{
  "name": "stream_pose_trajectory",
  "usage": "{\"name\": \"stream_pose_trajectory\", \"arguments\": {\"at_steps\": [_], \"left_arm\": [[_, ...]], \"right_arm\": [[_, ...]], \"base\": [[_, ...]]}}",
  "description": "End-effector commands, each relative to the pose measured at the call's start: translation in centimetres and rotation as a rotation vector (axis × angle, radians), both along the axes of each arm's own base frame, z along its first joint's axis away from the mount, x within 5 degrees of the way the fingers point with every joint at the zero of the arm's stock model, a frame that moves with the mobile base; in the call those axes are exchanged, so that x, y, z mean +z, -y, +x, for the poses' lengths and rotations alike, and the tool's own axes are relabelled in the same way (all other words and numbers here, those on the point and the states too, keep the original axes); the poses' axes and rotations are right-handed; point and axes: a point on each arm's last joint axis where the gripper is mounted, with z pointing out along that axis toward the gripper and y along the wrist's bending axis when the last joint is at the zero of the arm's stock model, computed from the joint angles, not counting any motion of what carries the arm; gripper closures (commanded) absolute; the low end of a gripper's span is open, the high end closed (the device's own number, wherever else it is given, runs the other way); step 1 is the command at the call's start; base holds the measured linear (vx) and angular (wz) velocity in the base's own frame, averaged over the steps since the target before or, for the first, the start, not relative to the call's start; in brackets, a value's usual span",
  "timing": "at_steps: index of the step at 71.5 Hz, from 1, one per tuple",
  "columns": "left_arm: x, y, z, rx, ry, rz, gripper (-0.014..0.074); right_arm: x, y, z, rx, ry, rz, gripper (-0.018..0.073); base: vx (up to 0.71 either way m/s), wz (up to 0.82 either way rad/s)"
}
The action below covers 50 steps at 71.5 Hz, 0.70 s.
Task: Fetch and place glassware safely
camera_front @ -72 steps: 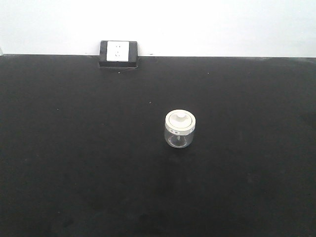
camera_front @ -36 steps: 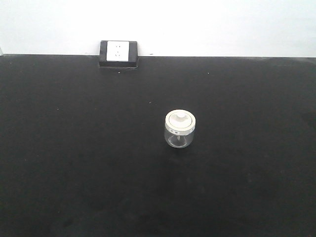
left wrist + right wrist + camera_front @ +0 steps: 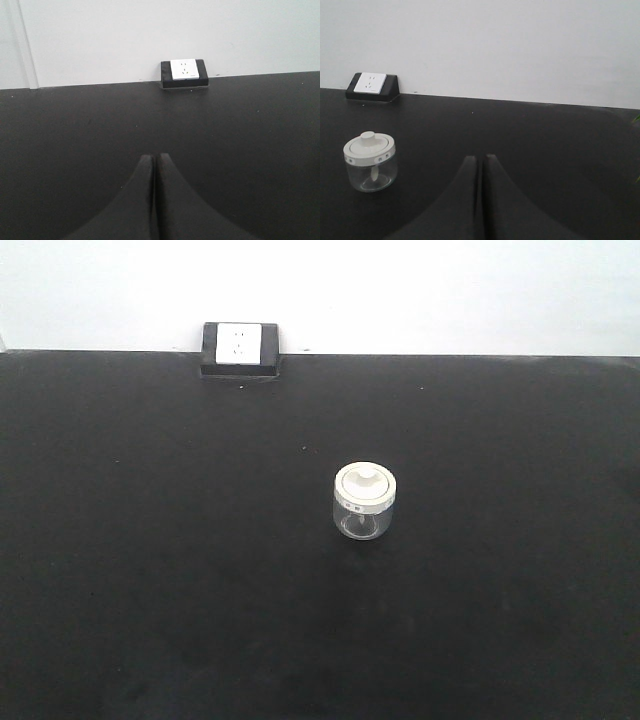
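Jar (image 3: 365, 517) clear glossy glass, lid (image 3: 366, 485) matt cream plastic; tabletop (image 3: 150, 540) matt black

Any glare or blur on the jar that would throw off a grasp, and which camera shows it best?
Front view: even light, jar small and soft, glass faint against the black table. Right wrist view: sharper, lid marks visible, mild reflections in the glass, jar left of the right gripper. Left wrist view: jar not in frame, only the shut left gripper and the wall socket box.

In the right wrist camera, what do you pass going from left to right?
Glass jar with the wall socket box behind it at the table's far edge, both at the left → right gripper, shut, at centre.
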Motion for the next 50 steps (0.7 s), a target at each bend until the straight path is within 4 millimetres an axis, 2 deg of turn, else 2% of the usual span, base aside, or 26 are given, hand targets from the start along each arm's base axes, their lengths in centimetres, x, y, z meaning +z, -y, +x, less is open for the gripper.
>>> {"name": "stream_pose_trajectory", "arguments": {"at_steps": [1, 30, 50], "left_arm": [[-0.25, -0.01, 0.04, 0.002, 0.051, -0.014, 0.0603], [-0.25, -0.01, 0.04, 0.002, 0.051, -0.014, 0.0603], [-0.25, -0.01, 0.04, 0.002, 0.051, -0.014, 0.0603]], "right_arm": [[1.42, -0.24, 0.02, 0.026, 0.078, -0.025, 0.0563], [1.94, -0.19, -0.04, 0.019, 0.146, -0.036, 0.0563], [1.94, 0.45, -0.03, -0.069, 0.144, 0.0, 0.0563]], "base": [[0.0, 0.0], [0.0, 0.0], [0.0, 0.0]]}}
